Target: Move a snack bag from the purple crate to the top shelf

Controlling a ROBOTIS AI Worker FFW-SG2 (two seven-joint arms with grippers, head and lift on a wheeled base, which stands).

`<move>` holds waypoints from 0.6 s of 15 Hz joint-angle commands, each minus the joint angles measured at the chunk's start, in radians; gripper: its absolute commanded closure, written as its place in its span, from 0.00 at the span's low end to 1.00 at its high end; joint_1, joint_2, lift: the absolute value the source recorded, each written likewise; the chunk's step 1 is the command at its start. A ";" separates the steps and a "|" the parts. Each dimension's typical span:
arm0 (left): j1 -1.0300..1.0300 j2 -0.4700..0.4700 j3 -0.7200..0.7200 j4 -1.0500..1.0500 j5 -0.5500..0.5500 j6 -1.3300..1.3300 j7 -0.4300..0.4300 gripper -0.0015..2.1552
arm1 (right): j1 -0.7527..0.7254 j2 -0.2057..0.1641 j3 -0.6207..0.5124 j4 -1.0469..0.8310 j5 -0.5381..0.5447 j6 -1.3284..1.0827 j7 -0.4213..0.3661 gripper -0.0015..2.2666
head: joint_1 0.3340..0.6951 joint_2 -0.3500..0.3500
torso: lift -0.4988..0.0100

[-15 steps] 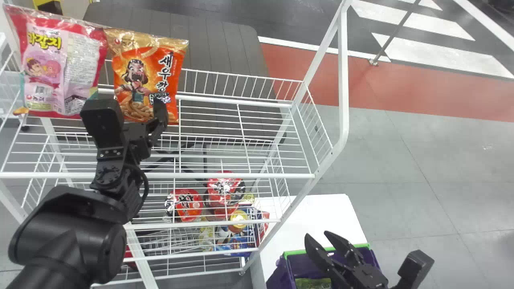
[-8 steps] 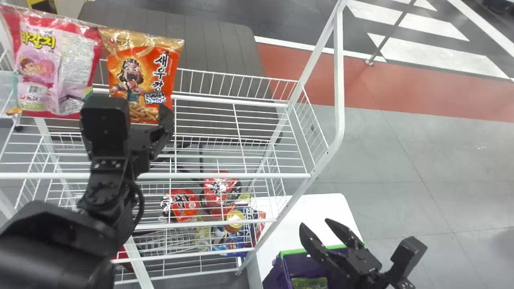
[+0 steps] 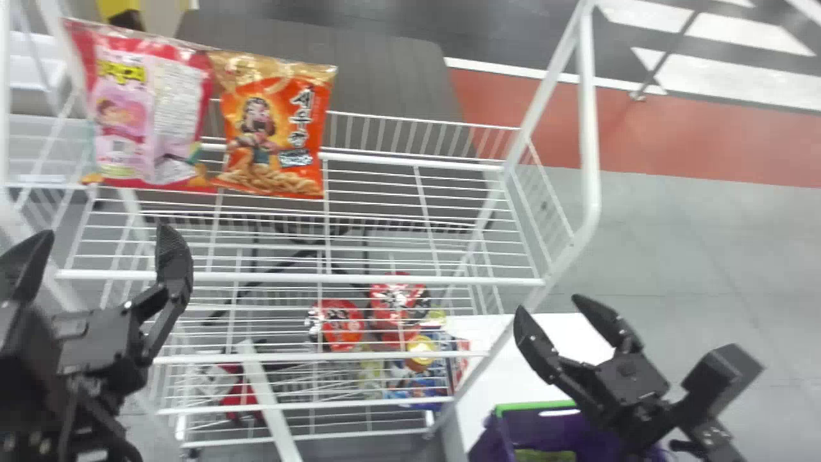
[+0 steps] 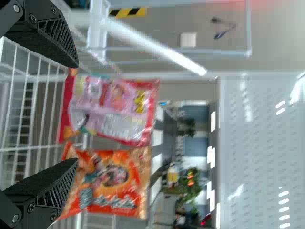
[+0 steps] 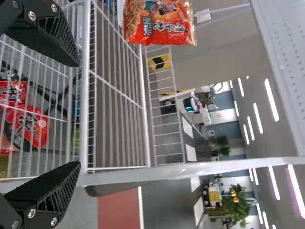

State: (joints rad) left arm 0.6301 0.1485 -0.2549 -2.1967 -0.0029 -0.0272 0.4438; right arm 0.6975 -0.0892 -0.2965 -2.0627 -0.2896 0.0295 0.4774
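An orange snack bag (image 3: pixel 276 128) and a pink-red snack bag (image 3: pixel 147 115) stand side by side at the back left of the white wire top shelf (image 3: pixel 385 192). My left gripper (image 3: pixel 102 263) is open in front of that shelf; in the left wrist view the open left gripper (image 4: pixel 71 114) has the pink bag (image 4: pixel 112 109) and orange bag (image 4: pixel 112 181) beyond it, untouched. My right gripper (image 3: pixel 551 314) stands open above the purple crate (image 3: pixel 507 436), where something green lies. The right wrist view has the open right gripper (image 5: pixel 74 114) and the orange bag (image 5: pixel 159 21) farther off.
Lower shelves hold red packages (image 3: pixel 337 324) and several colourful packs (image 3: pixel 417 385). A white table (image 3: pixel 481 378) carries the crate. The rack's white right-hand post (image 3: pixel 590 128) rises between the top shelf and the open floor.
My left gripper has drawn back from the orange bag, moving left and up. The right gripper has risen somewhat above the crate. The head view has shifted, carrying the rack rightward.
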 commanded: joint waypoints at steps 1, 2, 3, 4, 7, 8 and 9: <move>0.091 0.022 0.002 0.031 -0.034 -0.302 0.059 0.06 | 0.043 0.006 0.074 -0.171 0.033 0.074 -0.022 0.04 | 1.00 0.25 | 0.98; 0.118 0.025 0.005 0.026 -0.034 -0.323 0.066 0.06 | 0.045 0.016 0.100 -0.205 0.033 0.093 -0.026 0.04 | 1.00 0.31 | 0.98; 0.140 0.034 0.005 0.020 -0.037 -0.326 0.066 0.06 | 0.042 0.025 0.123 -0.220 0.033 0.093 -0.029 0.04 | 1.00 0.37 | 0.98; 0.151 0.040 0.003 0.017 -0.054 -0.320 0.066 0.06 | 0.040 0.031 0.138 -0.228 0.036 0.096 -0.031 0.04 | 1.00 0.45 | 0.98; 0.161 0.040 -0.009 0.031 -0.054 -0.265 0.058 0.06 | 0.040 0.040 0.155 -0.232 0.036 0.099 -0.037 0.04 | 1.00 0.51 | 0.98; 0.155 0.039 -0.012 0.034 -0.045 -0.228 0.047 0.06 | 0.043 0.040 0.154 -0.232 0.035 0.102 -0.037 0.04 | 1.00 0.51 | 0.98; 0.152 0.037 -0.015 0.032 -0.040 -0.210 0.041 0.06 | 0.045 0.040 0.151 -0.229 0.029 0.102 -0.037 0.04 | 1.00 0.51 | 0.98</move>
State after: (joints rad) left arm 0.7872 0.1876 -0.2655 -2.1665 -0.0505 -0.2686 0.4887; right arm 0.7396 -0.0498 -0.1431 -2.2942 -0.2551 0.1293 0.4401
